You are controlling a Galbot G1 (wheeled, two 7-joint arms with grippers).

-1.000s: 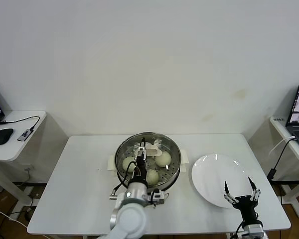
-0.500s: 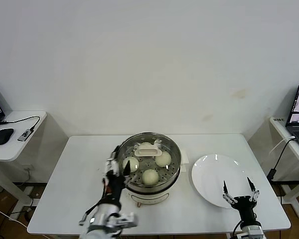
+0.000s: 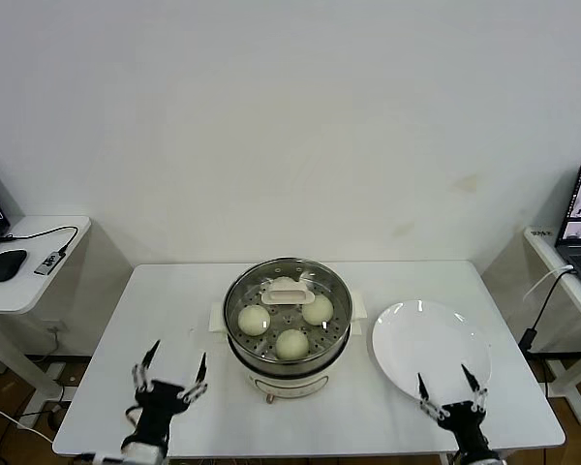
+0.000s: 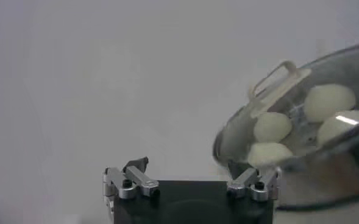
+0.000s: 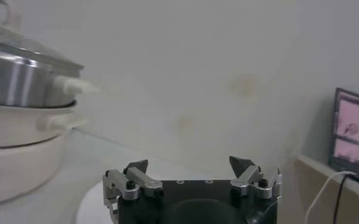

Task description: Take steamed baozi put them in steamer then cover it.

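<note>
While both my grippers are held well above the near part of the white worktop [image 3: 165, 320], the steamer [image 3: 288, 334] stands in the middle of it, between them. It is a round pot of shiny steel on a cream-white base with small side handles. On it sits the cover [image 3: 287, 308], a clear glass lid with a metal rim and a cream-white bar handle at its centre. Through the glass I see the steamed baozi [image 3: 291, 343], smooth pale round buns, lying on the perforated steel tray; three are plain to see and one more is half hidden under the handle.

My left gripper [image 3: 169, 376] is at the near left part of the worktop, well apart from the steamer, with its jaws spread wide and holding nothing. My right gripper [image 3: 448, 392] is at the near right, at the near edge of a flat glossy white plate [image 3: 421, 339], and its jaws are also wide and hold nothing. The plate lies just beside the steamer.
</note>
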